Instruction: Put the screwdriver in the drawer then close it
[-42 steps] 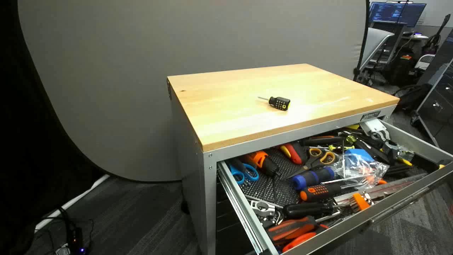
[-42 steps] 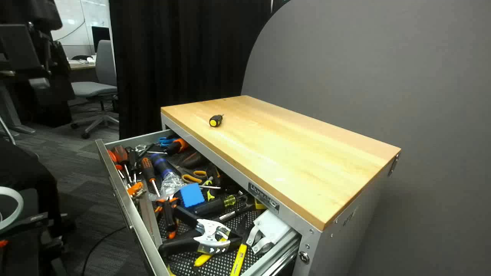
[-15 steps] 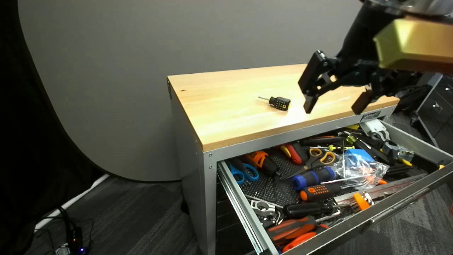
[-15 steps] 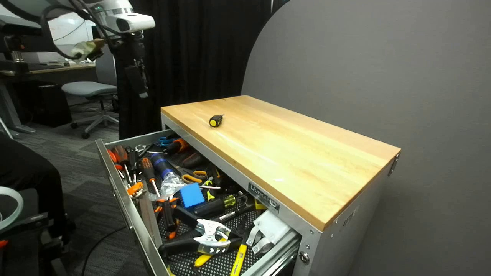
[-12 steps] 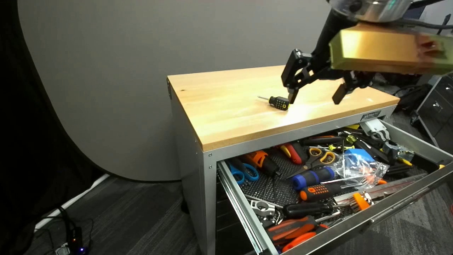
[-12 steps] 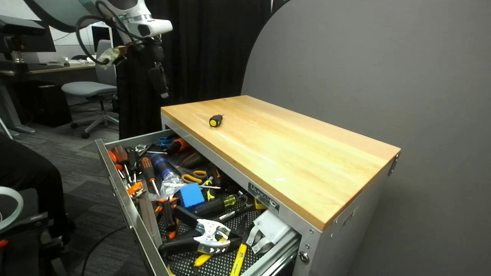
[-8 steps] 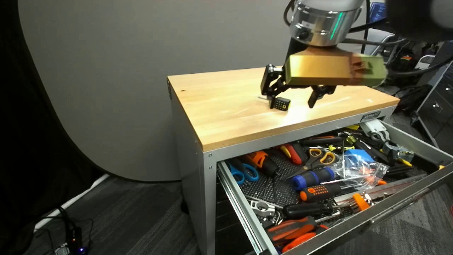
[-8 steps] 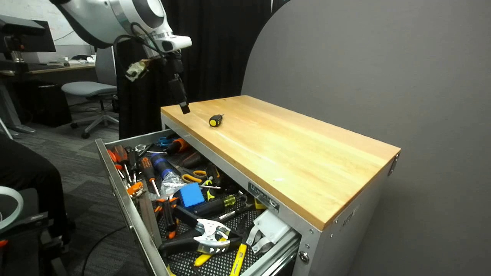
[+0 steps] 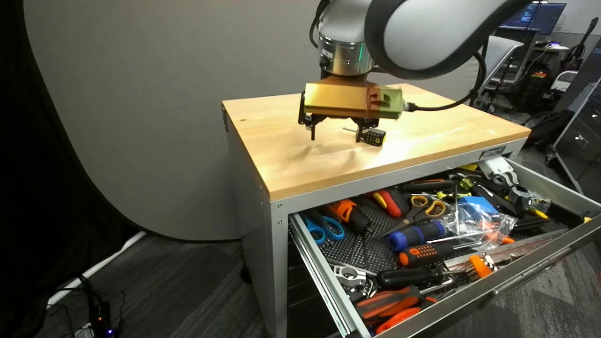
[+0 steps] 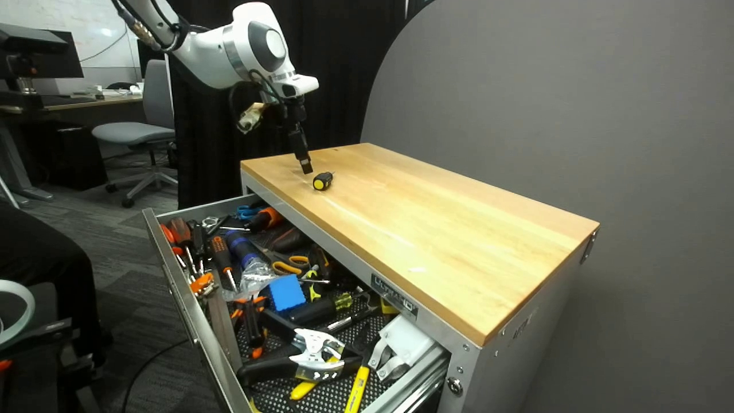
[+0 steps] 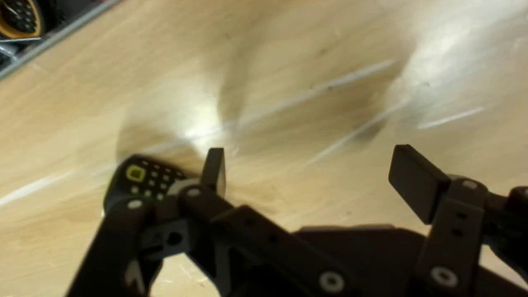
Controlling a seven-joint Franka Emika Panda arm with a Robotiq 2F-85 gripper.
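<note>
The short black screwdriver (image 9: 374, 137) with a yellow end lies at a slant on the wooden top (image 9: 281, 155), its metal tip (image 9: 349, 130) pointing left in an exterior view, and the gripper (image 9: 335, 139) is spread wide, holding nothing.

Both exterior views look down at a slant on the metal cabinet (image 9: 256, 244) from the side with the drawer (image 9: 516, 270), each nearer an opposite end, and share the wooden tabletop (image 10: 436, 229) and most of the drawer. The wrist view faces down from much nearer, the gripper (image 11: 315, 175) along its bottom edge; it shares the screwdriver (image 11: 142, 181) with both and catches part of the drawer at top left.
</note>
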